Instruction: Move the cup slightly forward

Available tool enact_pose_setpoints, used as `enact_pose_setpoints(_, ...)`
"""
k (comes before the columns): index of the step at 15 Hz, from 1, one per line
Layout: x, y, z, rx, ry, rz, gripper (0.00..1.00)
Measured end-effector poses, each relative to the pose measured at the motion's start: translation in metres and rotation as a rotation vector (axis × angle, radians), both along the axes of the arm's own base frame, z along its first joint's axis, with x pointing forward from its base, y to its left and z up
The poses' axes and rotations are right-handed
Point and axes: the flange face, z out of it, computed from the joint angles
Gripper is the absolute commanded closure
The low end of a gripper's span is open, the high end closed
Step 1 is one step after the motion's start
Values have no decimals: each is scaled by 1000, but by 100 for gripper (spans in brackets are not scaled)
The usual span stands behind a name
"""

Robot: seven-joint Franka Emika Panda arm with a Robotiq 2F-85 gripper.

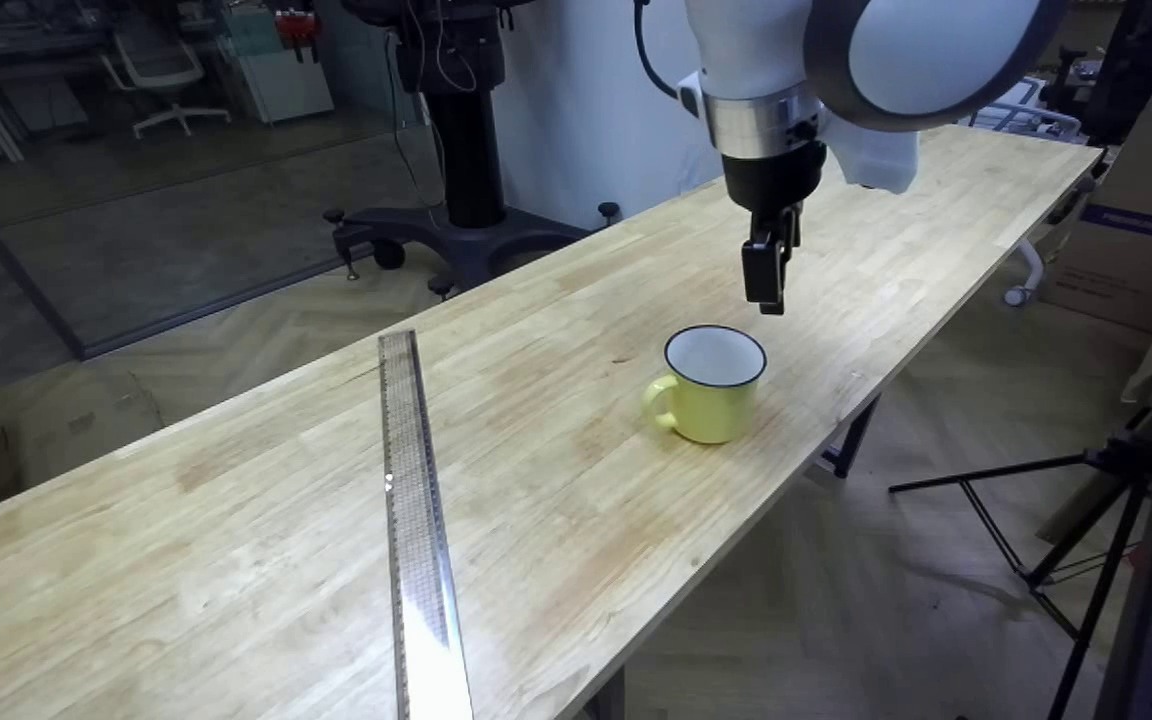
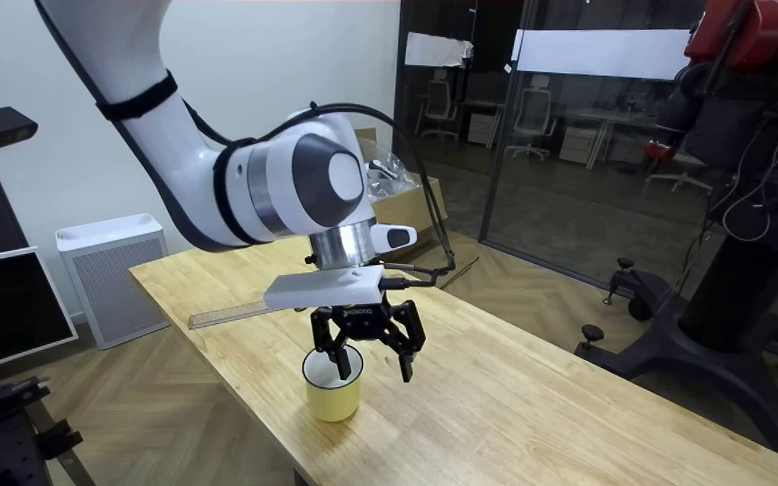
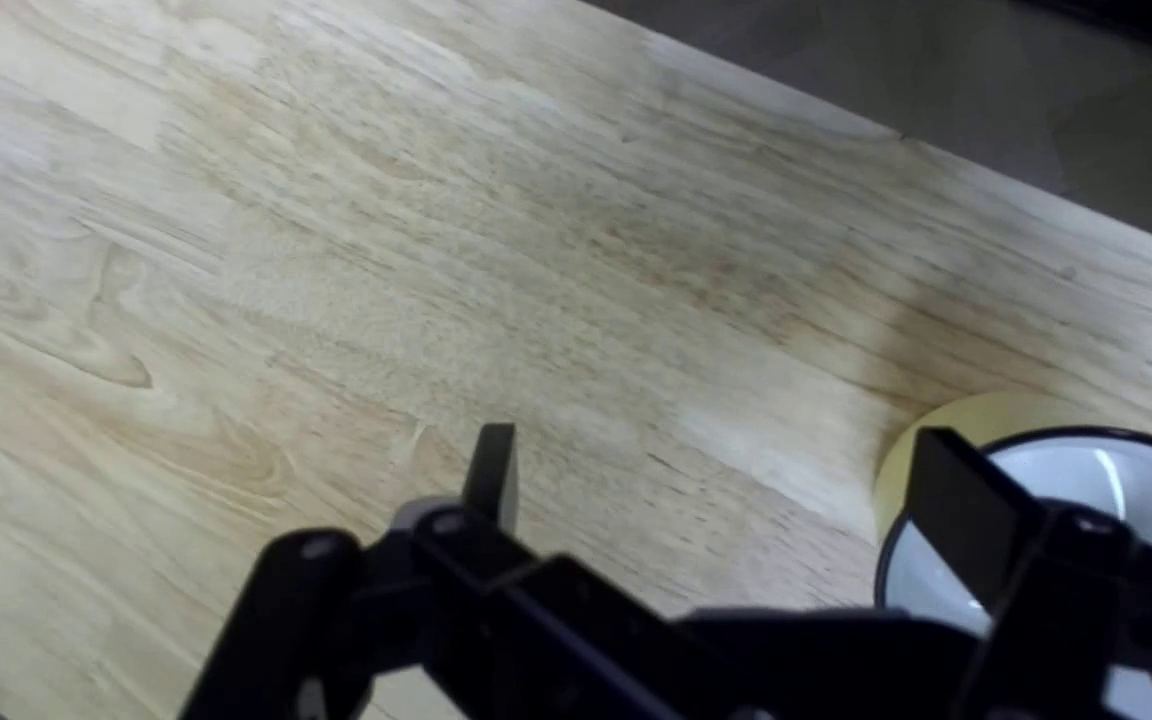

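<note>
Cup (image 3: pixel 1151 490), cut off in the wrist view, is partly hidden by one of the parted fingers (image 3: pixel 971 515).

1 ruler (image 1: pixel 414 490) (see-through, gridded) flat on wooden table (image 1: pixel 556 570) | black tripod (image 1: pixel 1124 458) | cardboard box (image 1: pixel 1136 275)

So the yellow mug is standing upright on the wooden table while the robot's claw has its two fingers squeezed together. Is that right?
Not quite: the claw is open, its two fingers apart, as an exterior view shows. The yellow mug does stand upright on the wooden table.
</note>
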Motion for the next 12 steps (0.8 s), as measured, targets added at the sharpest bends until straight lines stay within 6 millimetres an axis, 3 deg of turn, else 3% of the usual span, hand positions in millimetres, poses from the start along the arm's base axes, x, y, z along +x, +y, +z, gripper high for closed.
enact_pose_setpoints(5, 1, -2, -1, 3, -24, 15, 0)
enact_pose_setpoints(9, 13, 9, 8, 88, -181, 99, 0)
enact_pose_setpoints(12, 14, 20, 3, 190, -281, 172, 0)
